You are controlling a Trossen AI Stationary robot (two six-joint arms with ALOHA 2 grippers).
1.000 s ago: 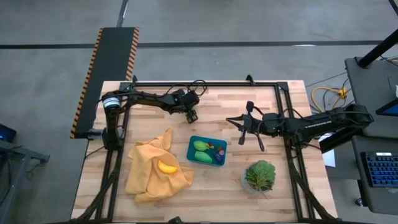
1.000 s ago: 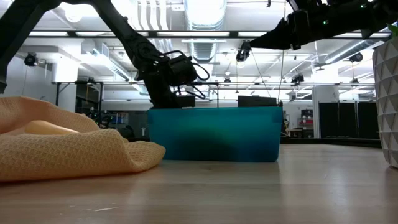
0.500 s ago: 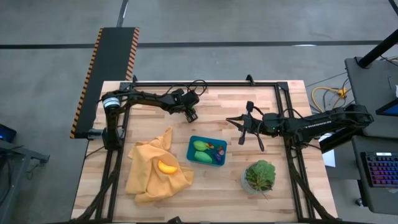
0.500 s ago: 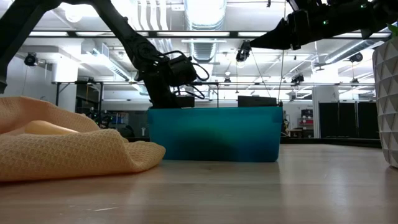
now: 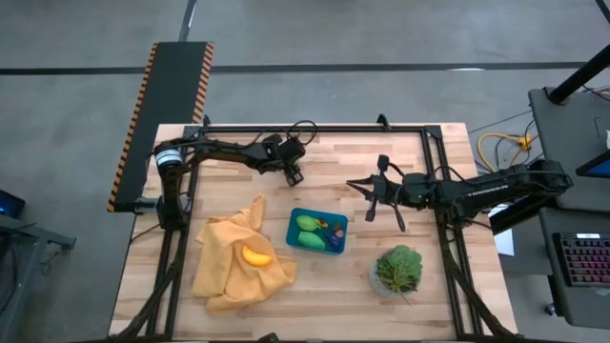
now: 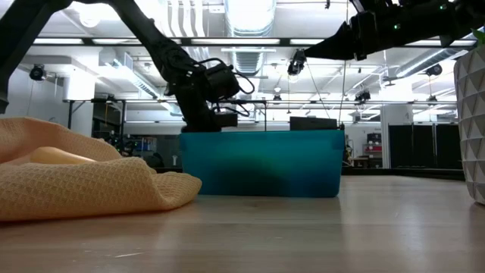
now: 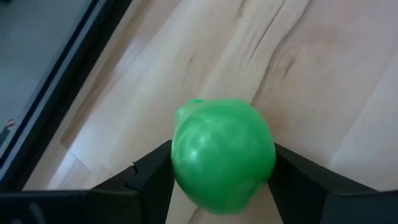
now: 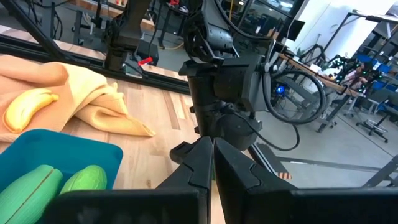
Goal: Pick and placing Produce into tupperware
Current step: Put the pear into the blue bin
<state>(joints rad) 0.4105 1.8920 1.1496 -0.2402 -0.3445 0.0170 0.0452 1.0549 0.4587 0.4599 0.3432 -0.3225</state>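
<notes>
At the near edge of the wooden table (image 5: 419, 162), the mustard-yellow cloth (image 5: 229, 262) lies crumpled at the near left, with a yellow-orange banana-shaped toy (image 5: 254, 254) resting on top of its folds. At the near right stands the leafy green plant (image 5: 398, 268) in its white pot.

Between them, slightly farther back, sits the teal-blue tupperware (image 5: 294, 221), well apart from the plant and just beside the cloth. Inside it lie two green pieces (image 5: 307, 231) on the left side and a few small red, pink and purple pieces (image 5: 333, 233) on the right side; which fruits those small ones are cannot be told.

Beyond the tupperware on the right, the right gripper (image 5: 366, 195) hangs above the table, its two fingers pressed together with nothing between them. In its own wrist view the closed fingers (image 8: 202, 165) point across toward the other arm, with the tupperware's corner (image 8: 93, 149) and the cloth in sight.

Farthest back, left of centre, the left gripper (image 5: 294, 175) is above the bare wood beyond the tupperware's far left corner. Its fingers (image 7: 149, 174) pinch a round green toy fruit (image 7: 222, 154) from both sides, the fruit filling the gap between them and held over the wooden boards, clear of the tupperware.
</notes>
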